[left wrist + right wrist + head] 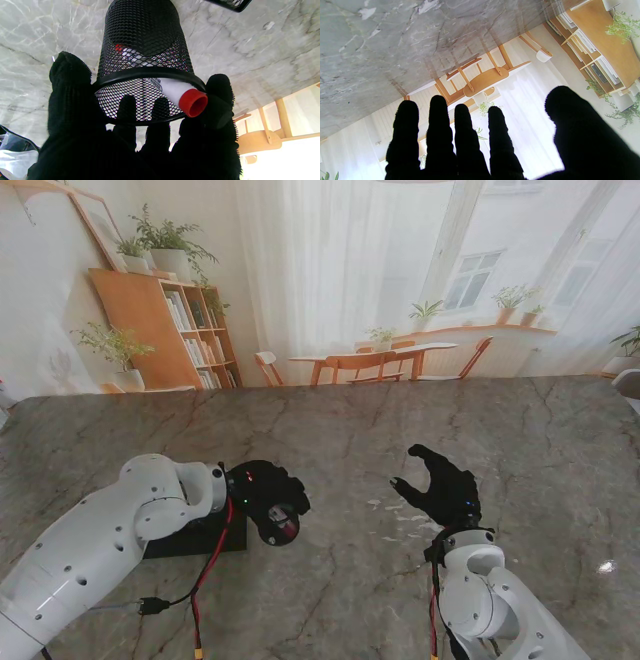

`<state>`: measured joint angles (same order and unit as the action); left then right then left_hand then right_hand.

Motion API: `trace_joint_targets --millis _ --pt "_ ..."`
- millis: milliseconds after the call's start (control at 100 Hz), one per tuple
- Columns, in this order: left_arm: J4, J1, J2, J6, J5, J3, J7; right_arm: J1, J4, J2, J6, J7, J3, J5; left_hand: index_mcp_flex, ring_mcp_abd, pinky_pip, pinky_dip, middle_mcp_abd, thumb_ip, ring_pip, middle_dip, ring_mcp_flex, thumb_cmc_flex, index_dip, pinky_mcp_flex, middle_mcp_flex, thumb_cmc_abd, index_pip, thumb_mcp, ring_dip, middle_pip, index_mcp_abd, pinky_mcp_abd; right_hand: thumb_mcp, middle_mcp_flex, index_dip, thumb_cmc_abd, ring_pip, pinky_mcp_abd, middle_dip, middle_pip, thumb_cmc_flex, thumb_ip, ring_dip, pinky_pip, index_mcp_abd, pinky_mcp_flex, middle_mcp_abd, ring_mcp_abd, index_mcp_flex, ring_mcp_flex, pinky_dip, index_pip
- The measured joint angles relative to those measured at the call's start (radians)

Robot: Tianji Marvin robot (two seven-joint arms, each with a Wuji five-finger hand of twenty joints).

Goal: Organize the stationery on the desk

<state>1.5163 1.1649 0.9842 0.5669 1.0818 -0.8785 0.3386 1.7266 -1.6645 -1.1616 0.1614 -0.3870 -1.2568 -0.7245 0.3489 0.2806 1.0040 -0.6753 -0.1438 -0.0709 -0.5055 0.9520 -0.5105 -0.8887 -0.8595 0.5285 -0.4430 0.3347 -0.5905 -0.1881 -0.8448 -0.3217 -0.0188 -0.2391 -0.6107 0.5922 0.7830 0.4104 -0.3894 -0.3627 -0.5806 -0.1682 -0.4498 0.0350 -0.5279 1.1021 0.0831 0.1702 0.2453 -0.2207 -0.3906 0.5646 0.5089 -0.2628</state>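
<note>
The left hand (140,130), gloved in black, sits cupped around the rim of a black mesh pen cup (145,50) tipped on its side over the marble table (250,50), thumb on one side of the rim and the other fingers curled at its mouth and far side. A white marker with a red cap (192,102) leans inside the cup, its capped end poking out over the rim against the hand's outer finger; whether the fingers actually pinch the marker or merely press against the cup cannot be told. The cup looks light and stiff, its wire wall likely to give a little under a squeeze and to tip easily when upright and nudged at the top; a hold lower on the wall would seem steadier than one at the rim. The marker appears smooth and rigid, best taken just behind the cap. Just behind the left wrist lies a flat black tray (195,538). Well apart from the cup, the right hand (440,485) hovers over bare stone, fingers spread and holding nothing.
</note>
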Motion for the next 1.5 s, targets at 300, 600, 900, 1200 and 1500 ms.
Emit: trace_joint_targets --millis 300,600,900,1200,1500 --pt "0.009 0.015 -0.006 0.006 0.011 -0.036 0.030 0.000 0.001 0.000 0.000 0.000 -0.001 -0.001 -0.001 0.000 0.000 0.000 -0.001 0.000 0.000 -0.038 -0.001 0.000 0.015 -0.006 0.005 0.000 0.000 -0.003 0.007 0.000 -0.002 0.000 0.000 0.000 0.000 0.000 0.000 0.000 0.000 0.000 0.000 0.000 0.000 0.000 0.000 0.000 0.000 0.000 0.000 0.000 0.000 0.000" --pt "0.014 0.027 -0.010 -0.001 0.003 -0.049 0.042 0.000 0.002 0.000 0.000 0.000 0.000 0.000 -0.008 -0.001 -0.034 -0.002 -0.001 0.000 0.127 -0.411 0.029 -0.009 0.186 -0.125 0.063 -0.092 0.233 0.006 0.166 0.053 0.024 -0.031 0.000 0.011 0.000 -0.010 0.001 0.000 0.000 -0.002 0.000 0.000 0.000 0.000 0.000 0.000 0.000 0.000 0.000 0.000 0.000 0.000" --pt "0.013 0.039 -0.011 -0.017 0.001 -0.055 0.031 -0.001 0.003 0.000 0.000 0.001 0.001 0.001 -0.019 -0.028 -0.115 0.010 0.012 0.000 0.202 -0.487 0.075 0.033 0.242 -0.244 0.084 -0.178 0.418 0.090 0.278 0.165 0.063 -0.112 0.000 0.011 0.000 -0.010 0.001 0.000 0.000 -0.002 0.000 0.000 0.000 0.000 0.001 0.000 0.000 0.000 0.000 0.000 0.000 0.000" --pt "0.048 0.085 -0.009 -0.029 0.004 -0.098 0.036 -0.002 0.005 0.000 0.000 0.001 0.001 0.000 -0.045 -0.074 -0.156 0.024 0.026 0.000 0.237 -0.514 0.090 0.077 0.247 -0.303 0.064 -0.221 0.444 0.121 0.320 0.202 0.072 -0.174 0.009 0.011 0.000 -0.010 0.001 0.000 0.000 -0.002 0.000 0.000 0.000 0.000 0.001 0.000 0.000 0.000 0.000 0.000 0.000 0.000" --pt "0.091 0.113 -0.009 -0.041 0.002 -0.119 0.040 -0.003 0.006 0.000 -0.001 0.003 0.002 0.002 -0.106 -0.061 -0.291 0.129 0.034 0.000 0.331 -0.580 0.180 0.153 0.282 -0.423 0.117 -0.243 0.497 0.154 0.442 0.249 0.073 -0.264 0.009 0.011 0.000 -0.010 0.001 0.000 0.000 -0.002 0.000 0.000 0.000 0.000 0.001 0.000 0.000 0.000 0.000 0.000 0.000 0.000"
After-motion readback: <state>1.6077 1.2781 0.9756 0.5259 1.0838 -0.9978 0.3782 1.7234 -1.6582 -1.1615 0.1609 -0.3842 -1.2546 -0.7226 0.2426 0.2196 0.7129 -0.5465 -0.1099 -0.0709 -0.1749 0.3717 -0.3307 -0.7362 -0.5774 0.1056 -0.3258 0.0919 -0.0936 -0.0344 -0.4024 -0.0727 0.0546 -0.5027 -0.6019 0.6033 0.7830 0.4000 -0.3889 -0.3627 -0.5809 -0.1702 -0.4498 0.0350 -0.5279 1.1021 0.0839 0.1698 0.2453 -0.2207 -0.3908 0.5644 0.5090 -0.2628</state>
